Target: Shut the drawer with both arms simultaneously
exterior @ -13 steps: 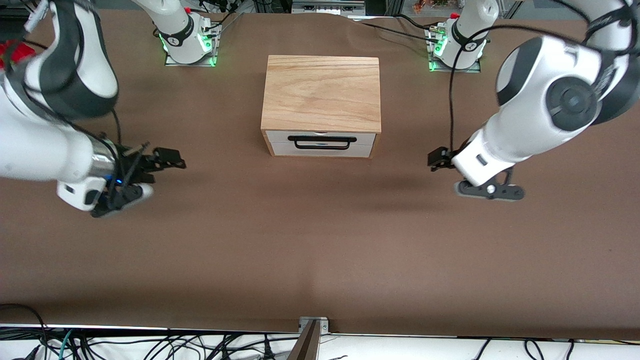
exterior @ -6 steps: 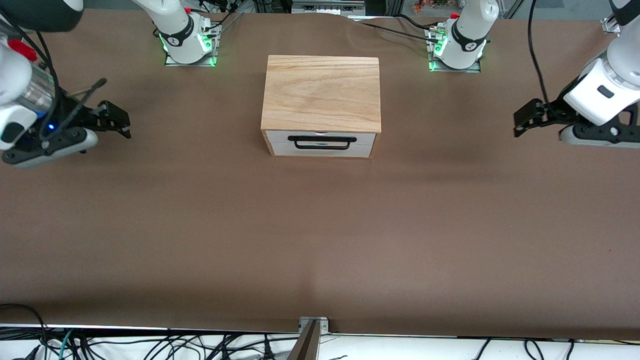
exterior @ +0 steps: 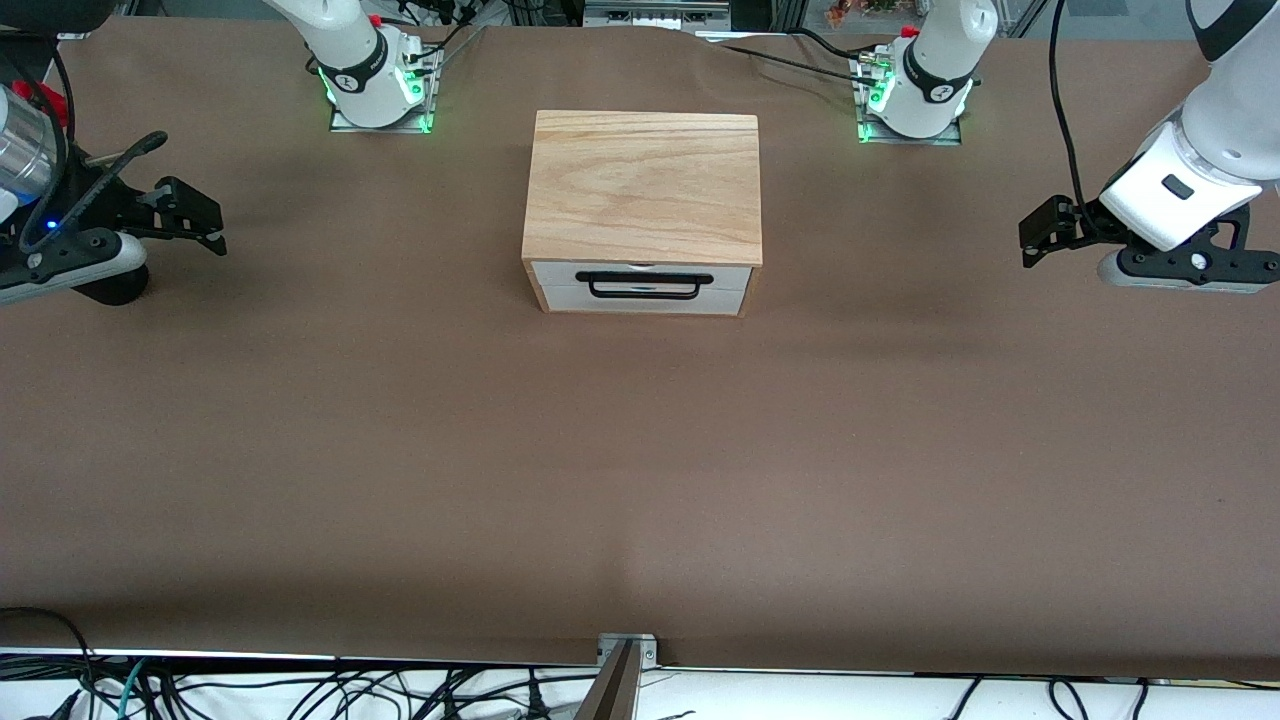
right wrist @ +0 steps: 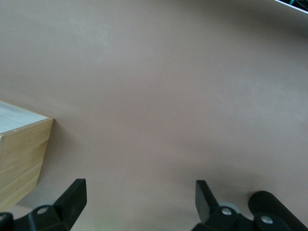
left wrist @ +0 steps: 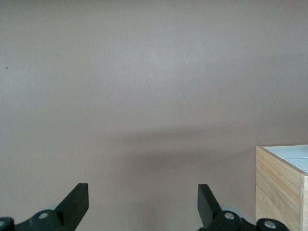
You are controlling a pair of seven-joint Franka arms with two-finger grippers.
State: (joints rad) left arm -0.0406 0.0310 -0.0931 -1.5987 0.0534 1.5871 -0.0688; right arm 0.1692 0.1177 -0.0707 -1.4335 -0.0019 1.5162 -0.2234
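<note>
The drawer [exterior: 643, 285] sits at upper centre of the front view, its white face flush in the mouth of the wooden box [exterior: 642, 185], black handle [exterior: 643, 284] lying flat against it, so by the look of it the closing is done and nothing is left but for the arms to clear off. The right claw [exterior: 190, 215] hangs at the upper left edge of the frame over bare counter [exterior: 640, 470], fingers spread and holding nothing; the left claw [exterior: 1040, 232] hangs at the upper right edge, fingers likewise apart and empty. Both are well apart from the box. Plenty of open room: the brown counter is bare all across the lower frame, and the only edges to mind are the box corners showing in each wrist view.
</note>
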